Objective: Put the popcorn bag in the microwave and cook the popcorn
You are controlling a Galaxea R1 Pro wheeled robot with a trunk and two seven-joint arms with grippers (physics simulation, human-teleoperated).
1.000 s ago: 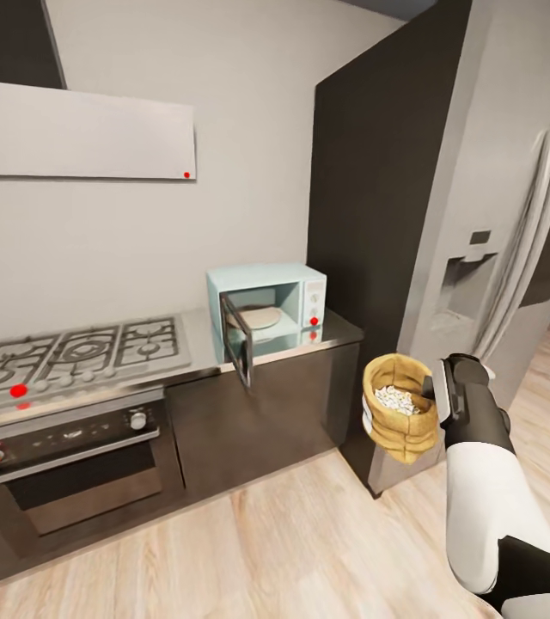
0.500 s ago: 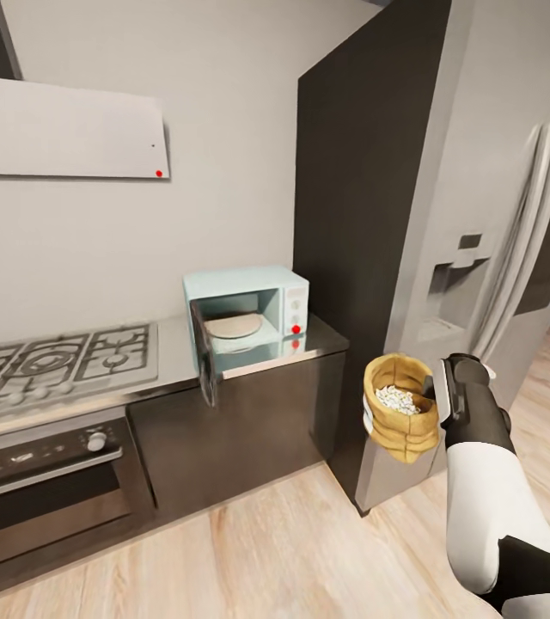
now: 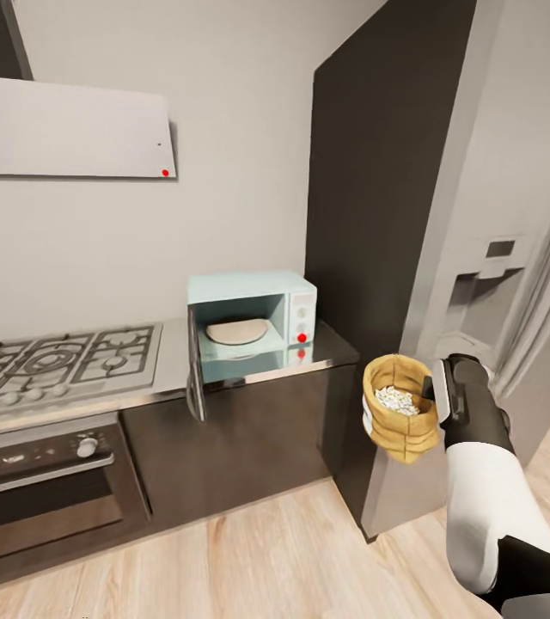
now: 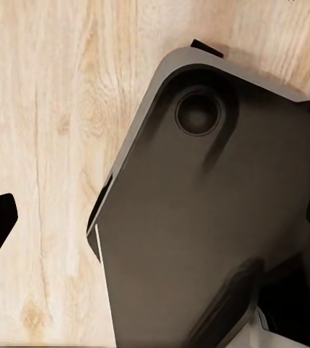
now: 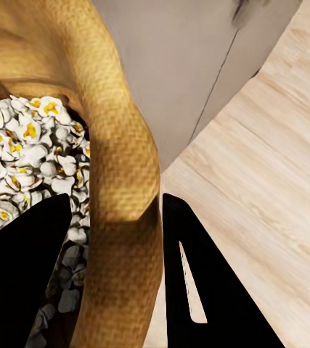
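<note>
Kitchen view has swung, so the microwave (image 3: 252, 322) sits nearer at 11 o'clock; your right claw (image 3: 436, 402) still grips the popcorn bag (image 3: 400, 419).

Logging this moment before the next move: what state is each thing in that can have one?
Microwave: door open, plate inside, nothing else in it.
Bag: upright, off the counter, held by the right tool, holding white popped-looking popcorn.
Right tool: shut on the bag's rim.
Oven: door closed.
Fridge: doors closed.
</note>
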